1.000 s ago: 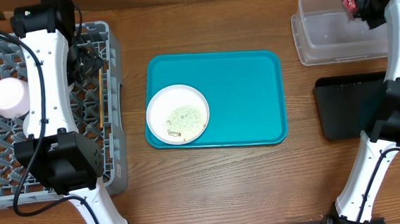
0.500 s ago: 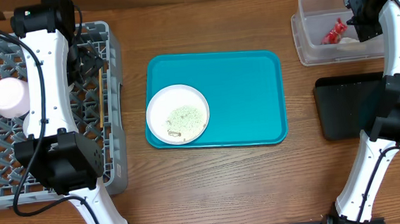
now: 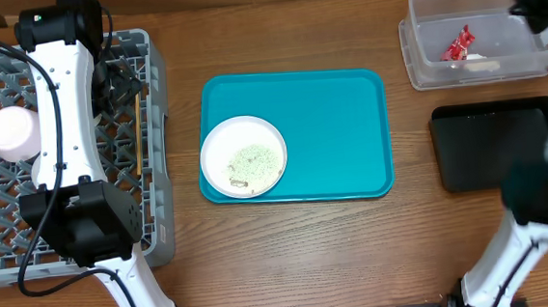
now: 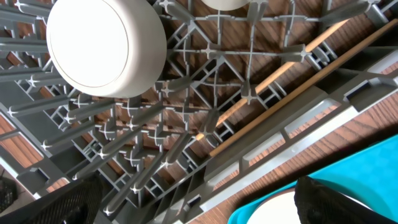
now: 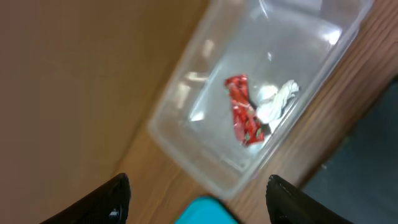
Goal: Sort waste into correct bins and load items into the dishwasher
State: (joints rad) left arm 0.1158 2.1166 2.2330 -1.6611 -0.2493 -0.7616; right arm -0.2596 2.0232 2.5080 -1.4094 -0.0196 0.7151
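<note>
The crumpled red wrapper (image 3: 458, 44) (image 5: 244, 118) with its white end lies loose inside the clear tub (image 3: 425, 73) (image 5: 186, 149). My right gripper (image 3: 534, 0) (image 5: 199, 202) hangs open above the tub's far right corner, nothing between its fingers. A white plate (image 3: 218, 148) with pale crumbs (image 3: 255, 160) sits on the teal tray (image 3: 339, 120). In the grey dish rack (image 3: 158, 210) (image 4: 155, 137) rest an upturned pale pink bowl (image 3: 11, 133) (image 4: 106, 46) and wooden chopsticks (image 3: 138, 134) (image 4: 292, 93). Over the rack's right side, my left gripper (image 3: 124, 87) (image 4: 199, 205) stands wide open and empty.
A shallow black tray (image 3: 491, 143) lies on the wooden table just below the clear tub. The teal tray's corner (image 5: 208, 211) shows under the right wrist. The left arm's links stretch down over the rack's middle.
My right gripper has opened and dropped the red wrapper into the clear tub, then drawn back to the right. The left arm has not moved.
</note>
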